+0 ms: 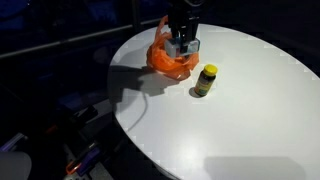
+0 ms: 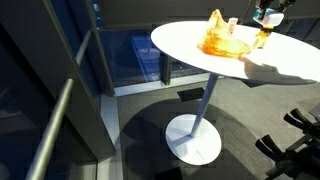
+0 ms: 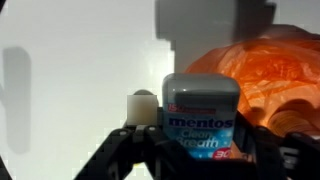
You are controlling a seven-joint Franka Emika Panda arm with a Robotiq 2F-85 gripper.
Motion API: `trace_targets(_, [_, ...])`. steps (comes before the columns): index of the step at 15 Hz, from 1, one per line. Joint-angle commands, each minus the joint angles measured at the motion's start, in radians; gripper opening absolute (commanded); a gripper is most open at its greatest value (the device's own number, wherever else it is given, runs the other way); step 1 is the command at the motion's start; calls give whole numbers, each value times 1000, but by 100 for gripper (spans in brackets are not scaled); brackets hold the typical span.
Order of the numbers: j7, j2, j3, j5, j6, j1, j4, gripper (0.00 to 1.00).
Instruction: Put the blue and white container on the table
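Note:
The blue and white container [image 3: 200, 100] is a light blue pack with a "mentos Clean Breath" label. It stands upright between my gripper's [image 3: 200, 148] two black fingers, which are shut on it. In an exterior view my gripper [image 1: 185, 40] holds the container [image 1: 186, 46] at the far side of the round white table [image 1: 250, 120], just above the edge of the orange plastic bag [image 1: 165, 58]. The table [image 2: 190, 35] and gripper [image 2: 268, 14] also show in an exterior view. I cannot tell whether the container's base touches the table.
A dark jar with a yellow lid [image 1: 206, 80] stands on the table beside the bag. My gripper's pale fingertip [image 3: 143, 105] sits left of the container. The orange bag [image 3: 265, 80] lies right behind it. The floor around the table is dark.

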Motion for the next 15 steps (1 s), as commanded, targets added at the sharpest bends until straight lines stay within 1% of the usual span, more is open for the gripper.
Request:
trace_targets(1, [-34, -80, -26, 7, 1, -52, -75, 40])
trace_targets(4, [-61, -102, -42, 9, 6, -87, -125, 40])
trace_targets(7, [-89, -111, -47, 3, 21, -104, -183, 40])
trace_targets(9, [-101, -105, -48, -5, 43, -108, -219, 40])
trace_targets(15, [-71, -73, -53, -63, 133, -109, -286, 40])
